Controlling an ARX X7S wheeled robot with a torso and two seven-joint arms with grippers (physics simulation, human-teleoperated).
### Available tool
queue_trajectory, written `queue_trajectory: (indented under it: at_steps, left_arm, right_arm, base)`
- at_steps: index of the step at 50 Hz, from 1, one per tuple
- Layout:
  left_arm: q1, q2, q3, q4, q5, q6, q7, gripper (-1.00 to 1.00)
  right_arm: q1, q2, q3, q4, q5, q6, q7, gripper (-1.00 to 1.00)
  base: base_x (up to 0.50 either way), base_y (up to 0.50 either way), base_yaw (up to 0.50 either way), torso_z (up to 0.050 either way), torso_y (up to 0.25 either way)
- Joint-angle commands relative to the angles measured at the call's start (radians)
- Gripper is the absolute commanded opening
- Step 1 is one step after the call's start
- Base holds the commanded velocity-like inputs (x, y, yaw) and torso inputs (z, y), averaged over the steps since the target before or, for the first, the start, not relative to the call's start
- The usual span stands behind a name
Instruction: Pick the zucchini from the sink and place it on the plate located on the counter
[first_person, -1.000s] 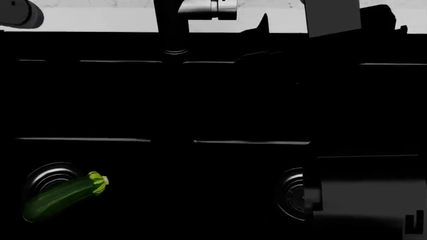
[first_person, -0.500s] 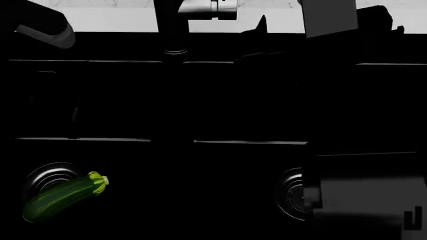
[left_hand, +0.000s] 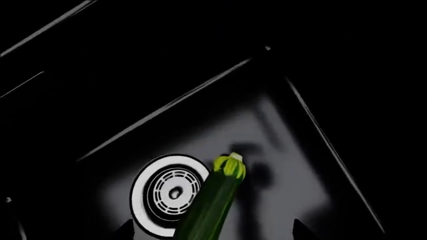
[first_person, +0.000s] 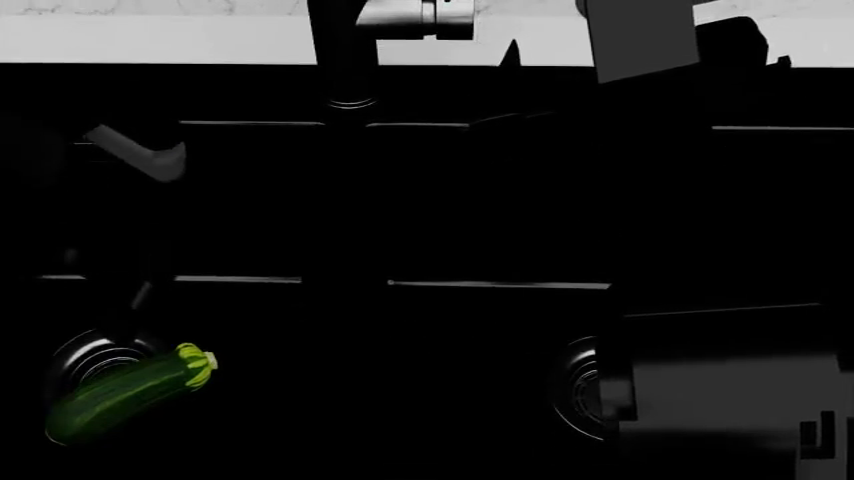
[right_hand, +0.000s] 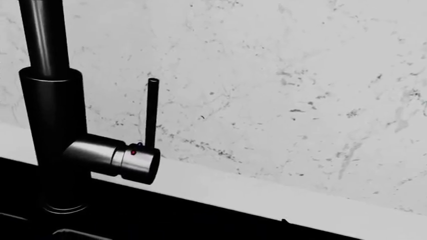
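We read the zucchini (first_person: 127, 393) at 7 o'clock in the sink (first_person: 441, 210) as stiff, glossy, slippery — grab mid-body; can't tell either tool's state.

Behind the basin you had a white marble backsplash (right_hand: 280, 75) with fine grey veining filling most of the right wrist frame. Lighting was dim: the lower head view stayed nearly black, with a bright band along its top edge.
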Motion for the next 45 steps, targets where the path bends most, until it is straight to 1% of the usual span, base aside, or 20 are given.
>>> queue_trajectory:
  at_steps: [1, 7, 8, 9, 15, 28, 33, 39, 45]
  left_arm:
    - [-0.025, 0.114, 0.225, -0.262, 0.134, 0.191, 0.245, 1.00]
    - [0.010, 0.252, 0.299, -0.571, 0.220, 0.363, 0.401, 1.00]
    - [0.013, 0.297, 0.326, -0.669, 0.248, 0.402, 0.470, 1.00]
    - [0.019, 0.314, 0.330, -0.703, 0.264, 0.419, 0.488, 1.00]
    - [0.076, 0.321, 0.240, -0.706, 0.366, 0.413, 0.508, 1.00]
    - [0.161, 0.324, -0.010, -0.707, 0.669, 0.376, 0.571, 1.00]
    - [0.188, 0.322, -0.090, -0.707, 0.774, 0.365, 0.593, 1.00]
    - [0.217, 0.317, -0.156, -0.707, 0.852, 0.358, 0.603, 1.00]
    - [0.235, 0.320, -0.173, -0.707, 0.891, 0.356, 0.605, 1.00]
  right_arm:
    - [-0.002, -0.002, -0.009, 0.003, 0.001, -0.001, 0.000, 1.00]
    - [-0.002, 0.001, -0.008, 0.000, 0.003, -0.001, 0.003, 1.00]
    - [-0.002, 0.001, -0.007, 0.005, 0.003, -0.004, 0.005, 1.00]
    - [-0.002, 0.002, -0.008, 0.007, 0.003, -0.005, 0.005, 1.00]
    - [-0.002, 0.004, -0.010, 0.009, 0.006, -0.007, 0.009, 1.00]
    - [0.000, 0.007, -0.015, 0.018, 0.011, -0.012, 0.018, 1.00]
    - [0.000, 0.008, -0.019, 0.031, 0.012, -0.020, 0.021, 1.00]
    - [0.002, 0.010, -0.021, 0.039, 0.013, -0.025, 0.026, 1.00]
    - [0.003, 0.012, -0.022, 0.042, 0.015, -0.025, 0.031, 1.00]
  base:
    - [0.00, 0.00, 0.00, 0.000, 0.000]
    - [0.00, 0.00, 0.00, 0.000, 0.000]
    - [0.00, 0.00, 0.00, 0.000, 0.000]
    - [0.00, 0.00, 0.00, 0.000, 0.000]
    - [0.00, 0.00, 0.00, 0.000, 0.000]
    - [0.00, 0.00, 0.00, 0.000, 0.000]
    - [0.00, 0.00, 0.00, 0.000, 0.000]
    - [0.00, 0.00, 0.00, 0.000, 0.000]
    - [0.00, 0.00, 0.00, 0.000, 0.000]
